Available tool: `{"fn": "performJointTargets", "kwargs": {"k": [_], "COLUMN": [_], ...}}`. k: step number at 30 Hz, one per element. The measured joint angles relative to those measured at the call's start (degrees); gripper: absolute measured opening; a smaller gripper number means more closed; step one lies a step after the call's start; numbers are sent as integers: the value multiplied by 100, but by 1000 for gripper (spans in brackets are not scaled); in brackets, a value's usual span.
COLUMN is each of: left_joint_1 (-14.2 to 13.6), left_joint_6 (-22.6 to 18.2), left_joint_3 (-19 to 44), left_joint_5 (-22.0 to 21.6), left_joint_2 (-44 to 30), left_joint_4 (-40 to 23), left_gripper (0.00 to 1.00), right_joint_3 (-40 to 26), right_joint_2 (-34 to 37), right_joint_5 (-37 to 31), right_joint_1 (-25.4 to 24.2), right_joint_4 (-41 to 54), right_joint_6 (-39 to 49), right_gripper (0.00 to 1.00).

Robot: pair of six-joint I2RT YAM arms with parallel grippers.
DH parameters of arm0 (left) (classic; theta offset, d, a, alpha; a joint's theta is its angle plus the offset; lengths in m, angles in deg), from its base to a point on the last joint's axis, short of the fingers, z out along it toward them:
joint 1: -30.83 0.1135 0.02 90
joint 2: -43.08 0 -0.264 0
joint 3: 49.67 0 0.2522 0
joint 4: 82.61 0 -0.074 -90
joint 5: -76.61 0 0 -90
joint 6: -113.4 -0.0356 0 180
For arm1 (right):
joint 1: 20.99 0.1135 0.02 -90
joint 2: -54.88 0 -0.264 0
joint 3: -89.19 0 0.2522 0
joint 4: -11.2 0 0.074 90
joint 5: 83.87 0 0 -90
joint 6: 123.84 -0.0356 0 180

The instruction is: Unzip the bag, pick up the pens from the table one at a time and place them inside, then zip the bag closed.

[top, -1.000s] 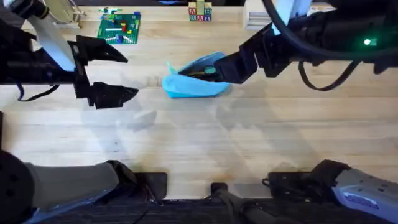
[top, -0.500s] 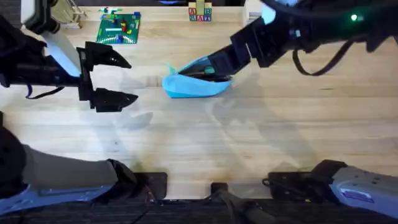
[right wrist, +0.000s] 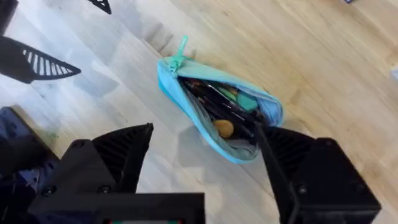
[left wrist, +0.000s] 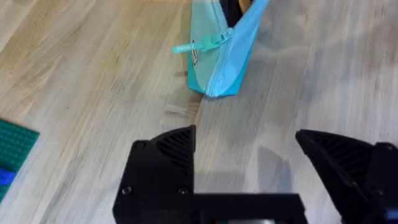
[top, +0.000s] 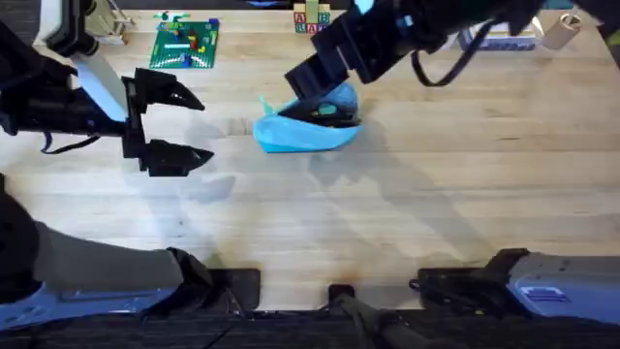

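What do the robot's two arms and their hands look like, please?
Both arms are black. The left hand has wedge-shaped black fingers with ribbed inner faces and a white link behind; the right hand is blocky and black, trailed by a black cable.

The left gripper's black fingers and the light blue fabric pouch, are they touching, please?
Apart. The left wrist view shows bare wooden table between the open fingers and the pouch.

A few letters can be read. The blocks (top: pixel 311 19) at the table's far edge have letters, such as A and B.
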Motion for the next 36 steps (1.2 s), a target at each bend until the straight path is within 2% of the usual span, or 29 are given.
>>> {"fn": "performJointTargets", "kwargs": {"k": [7,13,36], "left_joint_1": [0,0,0], "left_joint_6": [0,0,1], "left_joint_3": [0,0,0], "left_joint_5": [-2,-4,-13], "left_joint_2": [0,0,0], "left_joint_4": [-2,-2,-2], "left_gripper": [994,994,994], "right_joint_3": [-532,-734,-789], "right_joint_2": [661,985,1727], "right_joint_5": [0,0,-189], "right_joint_1": [230,309,433], "right_joint_4": [-3,-53,-1011], "right_joint_6": [0,-49,-731], "right_gripper": [996,997,996]}}
